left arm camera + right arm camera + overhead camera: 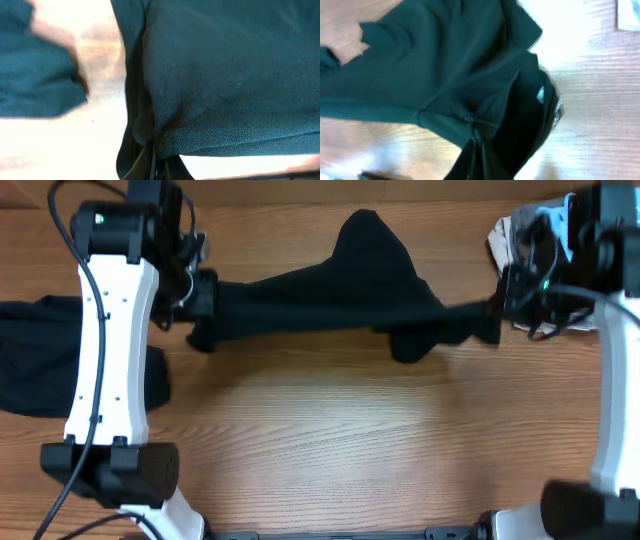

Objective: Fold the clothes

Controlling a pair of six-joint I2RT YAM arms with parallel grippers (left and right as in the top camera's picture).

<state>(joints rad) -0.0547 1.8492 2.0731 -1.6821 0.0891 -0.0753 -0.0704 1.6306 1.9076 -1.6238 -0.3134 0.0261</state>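
Observation:
A black T-shirt (340, 300) hangs stretched between my two grippers across the far half of the wooden table, with a peak of fabric toward the far edge and a fold drooping near its right end. My left gripper (203, 305) is shut on its left end; the left wrist view shows the hem (235, 90) pinched in the jaws (152, 160). My right gripper (495, 308) is shut on its right end; the right wrist view shows bunched fabric (445, 75) in the jaws (477, 145). A second black garment (40, 355) lies at the far left under the left arm.
A pile of pale garments (520, 240) sits at the far right corner behind the right arm. A pale patch (627, 15) shows at the top right of the right wrist view. Bare wood table (350, 440) lies in front of the shirt.

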